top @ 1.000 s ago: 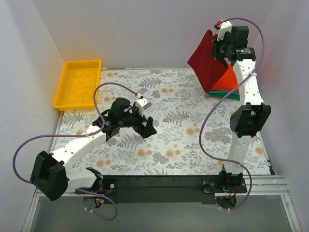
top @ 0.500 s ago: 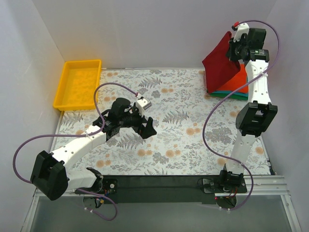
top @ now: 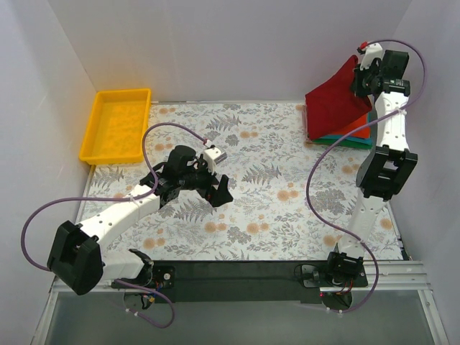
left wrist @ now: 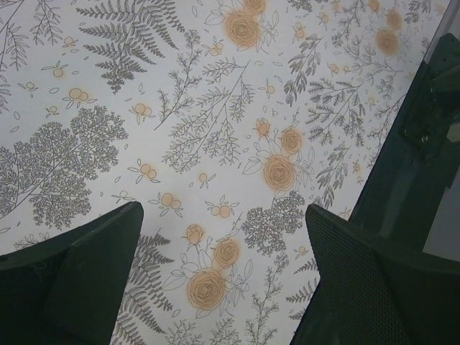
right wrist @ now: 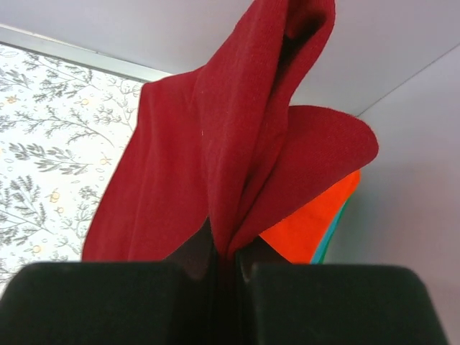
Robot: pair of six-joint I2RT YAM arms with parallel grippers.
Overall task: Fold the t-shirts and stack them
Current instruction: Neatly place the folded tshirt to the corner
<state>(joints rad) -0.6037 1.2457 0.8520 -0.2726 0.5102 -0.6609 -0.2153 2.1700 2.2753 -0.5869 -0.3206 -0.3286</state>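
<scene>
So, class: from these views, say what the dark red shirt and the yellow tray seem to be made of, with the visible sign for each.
The dark red shirt: soft matte cloth, probably knit; it drapes in loose folds. The yellow tray: likely rigid plastic, smooth finish; even colour, straight raised walls.

this looks like a robot lab's test cell rather than a home or shop. plain white panels (top: 215,50) box in the grey floral-print cloth (top: 266,208) on its left, far and right sides. along the cloth's near edge, a black mounting plate (top: 237,277) on a metal rail (top: 402,274) carries two bolted white-and-black arms, the left arm (top: 115,215) and the right arm (top: 377,172). purple cables (top: 169,125) loop loose above the cloth. a yellow plastic tray (top: 118,126) sits at the cloth's far left corner. a pile of t-shirts (top: 334,108) sits at its far right corner.
</scene>
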